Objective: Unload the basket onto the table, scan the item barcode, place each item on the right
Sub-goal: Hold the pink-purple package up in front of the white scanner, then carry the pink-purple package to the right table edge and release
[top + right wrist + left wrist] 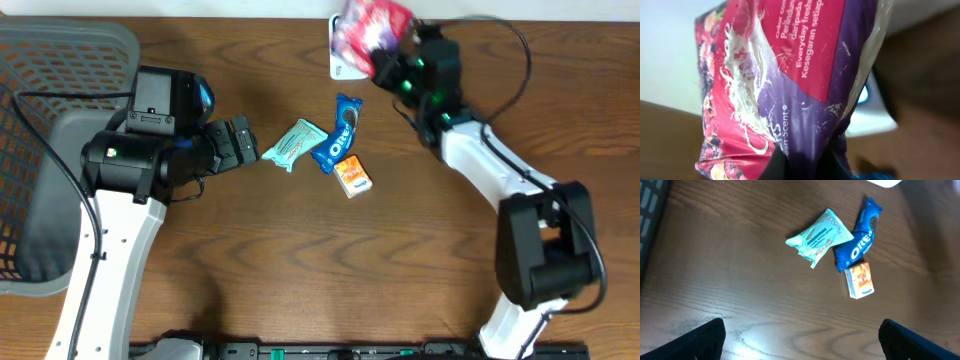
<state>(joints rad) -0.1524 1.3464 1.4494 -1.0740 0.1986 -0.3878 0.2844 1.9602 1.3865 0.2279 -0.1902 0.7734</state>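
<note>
One grey mesh basket sits at the far left, holding nothing that shows. Just right of it, the left gripper hangs high over the brown wooden table with its jaws wide apart and nothing between them. Its tips are well above a mint-green crinkled snack packet. A careless sweep lower down could shove that packet into its neighbours. These are a blue Oreo biscuit wrapper, touching it, and a small orange cardboard box at the wrapper's lower end.

Farther right, at the table's back edge, the right gripper is clamped on a glossy pink-and-purple soft pouch. It holds the pouch above a flat white device, probably the scanner.

The main risk is here. The pouch is limp and pinched at one end only, so it may sag, twist or slip from the narrow grip. No barcode shows on the face seen by the right wrist camera. If the code faces away from the reader or lies across a crease, the scan could fail.
</note>
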